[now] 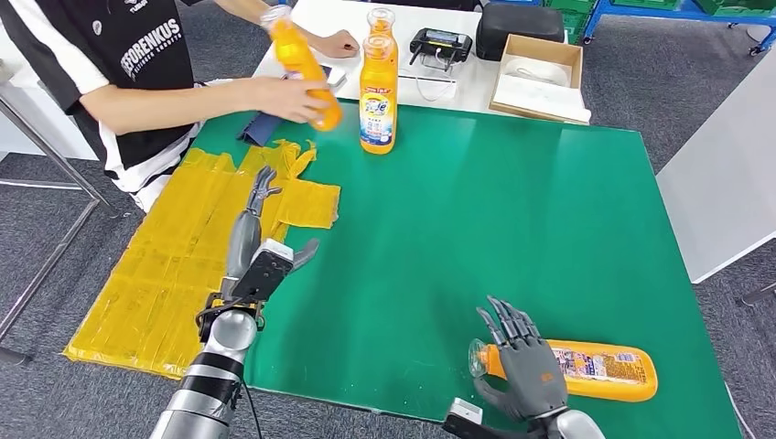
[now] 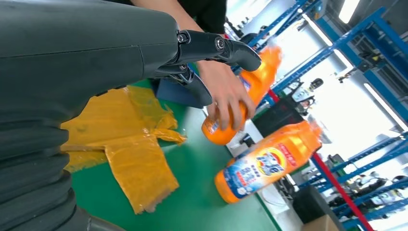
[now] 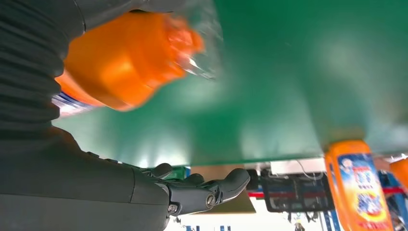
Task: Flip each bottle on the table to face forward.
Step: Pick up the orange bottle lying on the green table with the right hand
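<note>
Bottle (image 1: 586, 369) lying on its side at the near right of the green desk (image 1: 512, 219), clear cap toward the robot's right hand (image 1: 523, 366), label up. The right hand sits over the neck end, fingers spread and extended; from the head view it overlaps the shoulder of the bottle, and the right wrist view shows the orange shoulder (image 3: 120, 67) close against the palm, yet whether the fingers have closed on it I cannot tell. The left hand (image 1: 265, 261) hovers over the desk's left part with fingers apart and nothing in it, near the yellow sheet (image 1: 183, 265). At the far edge a second bottle (image 1: 379, 91) stands upright with its label facing the robot, another stands just behind it, and a person's hand (image 1: 297, 99) holds a third bottle (image 1: 302, 64) tilted above the desk. The step in hand appears to be taking the fallen bottle to stand it label-forward. To do this well, the hand should likely wrap the body just below the shoulder rather than the slick cap, close firmly before lifting, pivot about the base so the bottle does not roll toward the near edge, and release only once the base sits flat with the label toward the robot.
</note>
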Controlling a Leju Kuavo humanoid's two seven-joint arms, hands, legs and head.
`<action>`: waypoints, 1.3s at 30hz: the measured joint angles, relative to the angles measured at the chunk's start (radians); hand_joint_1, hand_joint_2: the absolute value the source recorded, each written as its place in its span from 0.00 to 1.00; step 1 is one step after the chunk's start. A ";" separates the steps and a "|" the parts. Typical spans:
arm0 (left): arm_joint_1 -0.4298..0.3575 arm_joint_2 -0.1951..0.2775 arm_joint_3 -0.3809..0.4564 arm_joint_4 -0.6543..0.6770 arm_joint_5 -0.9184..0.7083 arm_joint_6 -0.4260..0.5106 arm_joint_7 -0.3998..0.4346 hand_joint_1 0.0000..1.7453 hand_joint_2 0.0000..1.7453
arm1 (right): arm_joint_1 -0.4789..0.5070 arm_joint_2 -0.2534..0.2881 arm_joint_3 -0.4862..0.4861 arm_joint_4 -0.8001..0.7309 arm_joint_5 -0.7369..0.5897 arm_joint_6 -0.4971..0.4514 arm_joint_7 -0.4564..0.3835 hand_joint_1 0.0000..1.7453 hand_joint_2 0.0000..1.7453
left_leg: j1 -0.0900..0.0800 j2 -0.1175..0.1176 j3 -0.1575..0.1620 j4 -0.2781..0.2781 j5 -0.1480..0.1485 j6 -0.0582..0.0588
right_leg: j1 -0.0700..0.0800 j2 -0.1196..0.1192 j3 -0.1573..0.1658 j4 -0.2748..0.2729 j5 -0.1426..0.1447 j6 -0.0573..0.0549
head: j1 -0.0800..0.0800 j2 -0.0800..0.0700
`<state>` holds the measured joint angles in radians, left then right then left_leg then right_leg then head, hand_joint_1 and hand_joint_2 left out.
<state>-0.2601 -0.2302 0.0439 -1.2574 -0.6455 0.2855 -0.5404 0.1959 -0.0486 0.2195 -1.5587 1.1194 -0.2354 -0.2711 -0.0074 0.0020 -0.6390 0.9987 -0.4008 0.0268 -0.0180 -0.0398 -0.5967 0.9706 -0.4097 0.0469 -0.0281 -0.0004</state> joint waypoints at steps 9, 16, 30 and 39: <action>0.016 -0.025 -0.038 -0.011 0.031 -0.002 -0.013 0.00 1.00 | 0.049 -0.020 -0.156 -0.007 0.059 0.008 -0.038 0.00 1.00 | 0.000 0.000 0.000 0.000 0.000 0.000 | 0.000 0.000 0.000 0.000 0.000 0.000 | 0.000 0.000; 0.035 -0.035 -0.070 -0.011 0.061 -0.001 -0.027 0.00 1.00 | 0.005 -0.013 -0.379 0.067 0.138 -0.015 -0.097 0.00 1.00 | -0.001 0.000 0.000 0.000 0.000 0.000 | -0.001 0.000 0.001 0.000 0.000 0.000 | 0.000 0.000; 0.065 -0.043 -0.085 -0.025 0.090 -0.009 -0.035 0.00 1.00 | -0.059 0.003 -0.540 0.170 0.236 -0.051 -0.085 0.00 1.00 | 0.000 0.000 0.001 0.000 0.000 0.000 | 0.000 0.000 0.001 0.000 0.000 0.000 | 0.000 0.000; 0.067 -0.047 -0.097 -0.026 0.101 -0.026 -0.040 0.00 1.00 | -0.095 0.013 -0.535 0.257 0.322 -0.061 -0.083 1.00 1.00 | 0.000 0.001 0.004 0.000 0.000 0.000 | 0.000 0.001 0.004 0.000 0.000 0.000 | 0.000 0.000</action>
<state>-0.1932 -0.2774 -0.0528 -1.2833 -0.5447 0.2596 -0.5805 0.1007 -0.0355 -0.3157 -1.3013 1.4416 -0.2965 -0.3537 -0.0072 0.0028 -0.6346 0.9987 -0.4009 0.0270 -0.0179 -0.0390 -0.5928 0.9704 -0.4095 0.0471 -0.0285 -0.0004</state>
